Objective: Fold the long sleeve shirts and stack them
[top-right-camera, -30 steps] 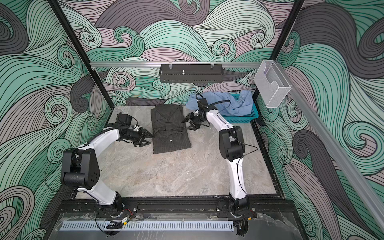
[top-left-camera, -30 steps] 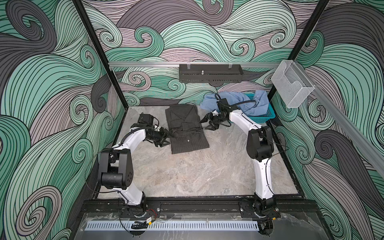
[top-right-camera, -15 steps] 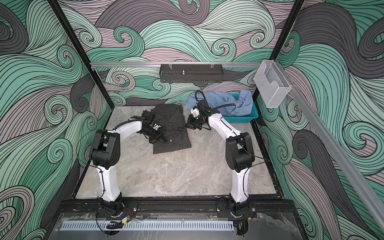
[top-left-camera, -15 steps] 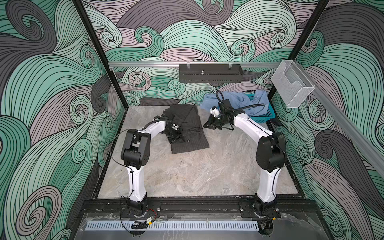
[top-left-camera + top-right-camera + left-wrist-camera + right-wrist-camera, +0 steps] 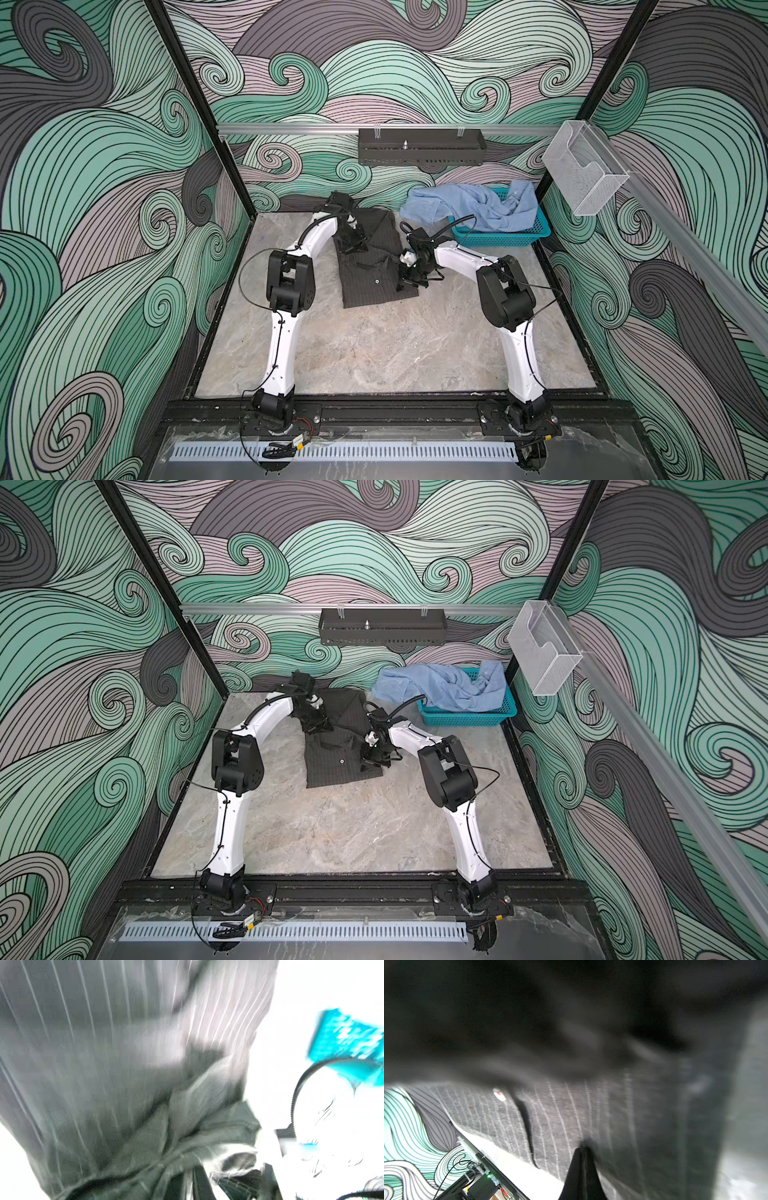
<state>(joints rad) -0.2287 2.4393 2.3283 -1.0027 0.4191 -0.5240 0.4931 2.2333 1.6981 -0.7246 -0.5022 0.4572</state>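
We see the charcoal pinstriped shirt near the desk's far edge, left pincer and right pincer both clamped on it; the light blue shirt drapes over the teal basket in the far right corner.

Both top views: mounted high over front edge, angled down toward back; far off; whole cell framed – grey marbled tabletop, teal perforated plastic basket at back right. Pair near-identical, slight sideways offset.
Left wrist view: very close, blurred, overexposed; faces down onto dark charcoal pinstriped cloth shirt, toward basket side.
Right wrist view: very close, blurred; looks low across same shirt toward black metal front rail and swirl-patterned wall.
Shirt common to all four views; basket to three.
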